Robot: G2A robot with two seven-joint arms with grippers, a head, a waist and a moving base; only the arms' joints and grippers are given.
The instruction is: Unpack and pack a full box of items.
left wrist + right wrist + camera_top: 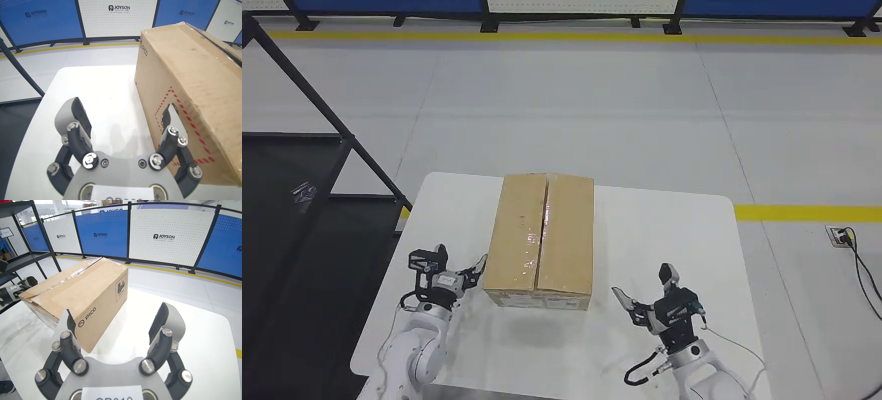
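Note:
A closed brown cardboard box stands in the middle of the white table, its top flaps taped along the centre seam. My left gripper is open just beside the box's left side near the front corner; in the left wrist view one of its fingers lies close against the box wall. My right gripper is open on the table to the right of the box's front corner, apart from it. The right wrist view has the box ahead of the gripper.
A black metal shelf rack stands off the table's left side. Bare table lies to the right of the box and in front of it. Blue and white fence panels ring the floor behind.

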